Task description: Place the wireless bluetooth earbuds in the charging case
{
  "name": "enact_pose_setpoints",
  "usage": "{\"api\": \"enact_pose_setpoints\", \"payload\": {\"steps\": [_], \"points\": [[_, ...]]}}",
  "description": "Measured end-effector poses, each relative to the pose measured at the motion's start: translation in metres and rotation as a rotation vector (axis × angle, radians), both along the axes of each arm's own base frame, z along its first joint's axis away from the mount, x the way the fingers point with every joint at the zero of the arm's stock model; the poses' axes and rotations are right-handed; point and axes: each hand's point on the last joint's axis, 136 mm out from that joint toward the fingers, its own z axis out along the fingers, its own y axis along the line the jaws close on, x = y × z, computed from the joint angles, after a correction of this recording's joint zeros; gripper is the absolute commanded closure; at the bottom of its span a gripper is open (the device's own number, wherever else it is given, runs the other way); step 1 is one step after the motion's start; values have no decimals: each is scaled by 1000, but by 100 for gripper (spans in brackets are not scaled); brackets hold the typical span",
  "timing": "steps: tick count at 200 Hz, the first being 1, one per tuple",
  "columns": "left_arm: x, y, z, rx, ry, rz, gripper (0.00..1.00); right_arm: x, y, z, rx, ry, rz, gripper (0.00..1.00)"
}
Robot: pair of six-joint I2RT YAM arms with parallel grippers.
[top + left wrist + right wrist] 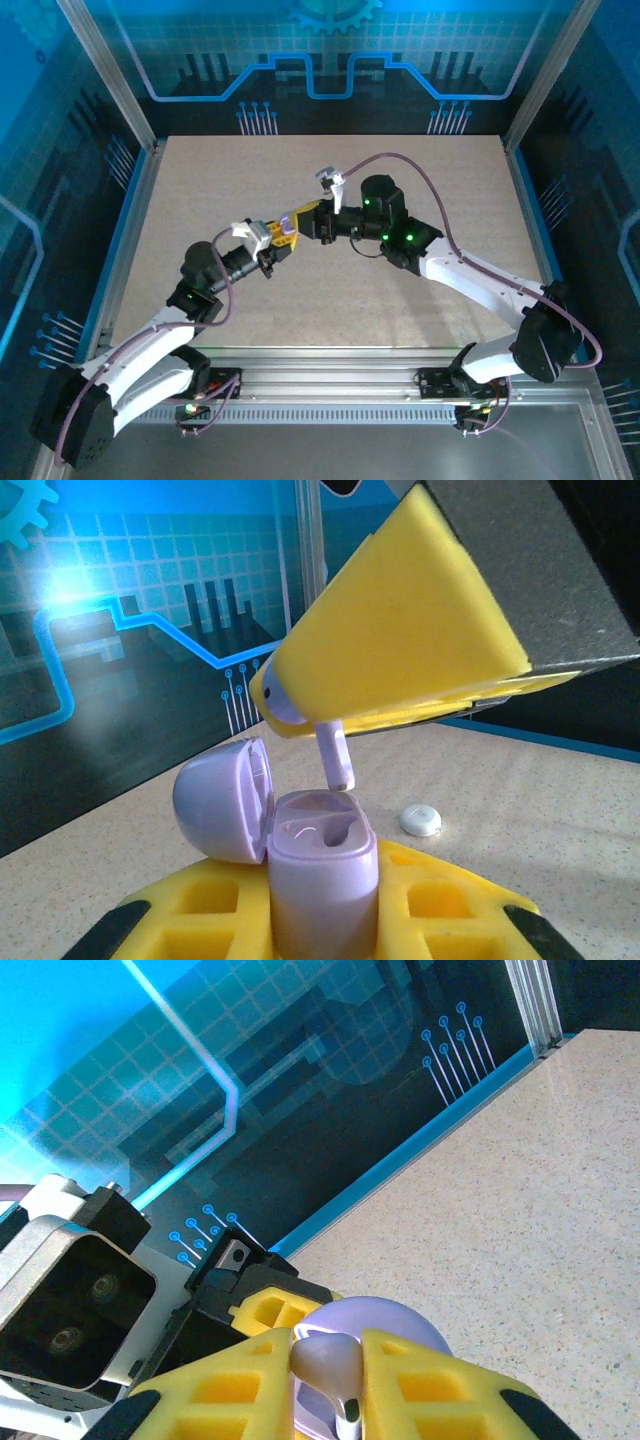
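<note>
The right tool [285, 708] hides the head of the earbud [337, 755]; the lower edge crops the charging case [322, 875].

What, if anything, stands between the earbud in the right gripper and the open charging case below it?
Nothing visible. The earbud hangs stem-down from the right gripper, just above the open slot of the charging case. The lid is swung aside, clear of the path.

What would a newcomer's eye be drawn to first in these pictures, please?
The open lavender charging case, clamped upright in the left gripper over mid-table. Above its slots, the right gripper holds an earbud, stem pointing down. A small white round piece lies on the table behind.
</note>
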Motion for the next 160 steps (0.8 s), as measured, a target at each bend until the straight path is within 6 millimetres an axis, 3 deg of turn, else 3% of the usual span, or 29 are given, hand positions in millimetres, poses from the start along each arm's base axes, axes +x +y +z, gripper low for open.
{"api": "enact_pose_setpoints", "payload": {"steps": [160], "points": [[1,2,2,-4,-5,17,82,-4,8,-2,12,10,27,79]]}}
